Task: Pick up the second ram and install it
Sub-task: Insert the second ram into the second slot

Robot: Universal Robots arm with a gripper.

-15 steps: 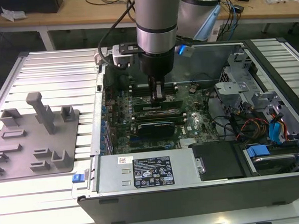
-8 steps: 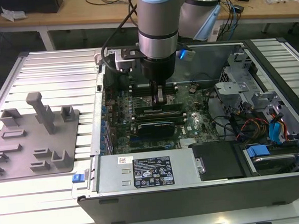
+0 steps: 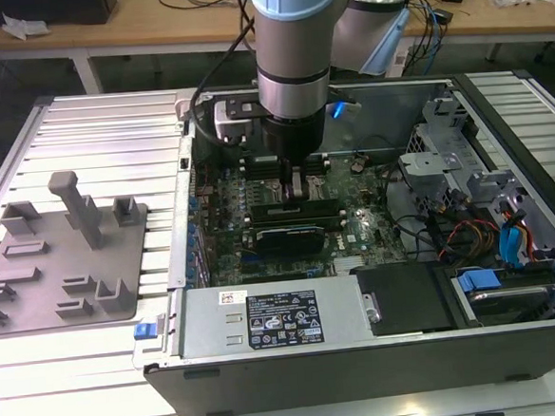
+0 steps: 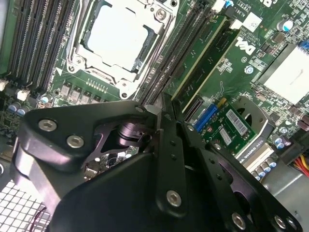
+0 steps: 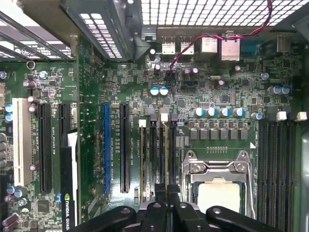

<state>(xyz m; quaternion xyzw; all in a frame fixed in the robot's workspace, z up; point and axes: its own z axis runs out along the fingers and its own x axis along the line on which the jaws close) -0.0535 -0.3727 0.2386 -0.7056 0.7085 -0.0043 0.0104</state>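
Open computer case lies on its side on the slatted table, motherboard facing up. The grey tray sits outside it toward the exterior view's left, well apart from the work. Arm hangs straight down into the case, gripper low over the memory slots beside the processor socket. The second ram stands on edge in a slot, green face and dark chips showing in the second wrist view. Its top edge runs directly in between the fingertips, and its far end reaches a white latch. Jaws are drawn in to about the thickness of the board, closed around that top edge near mid-length as far as I can judge. Whether the stick is fully seated I cannot tell; the near half is hidden behind the gripper. Handling estimate: light, thin and stiff along its length, but brittle under twist or side load, with exposed chips on the faces. Best held by the bare upper edge at mid-length and kept square to the slot, so any push goes straight down and evenly to both ends.
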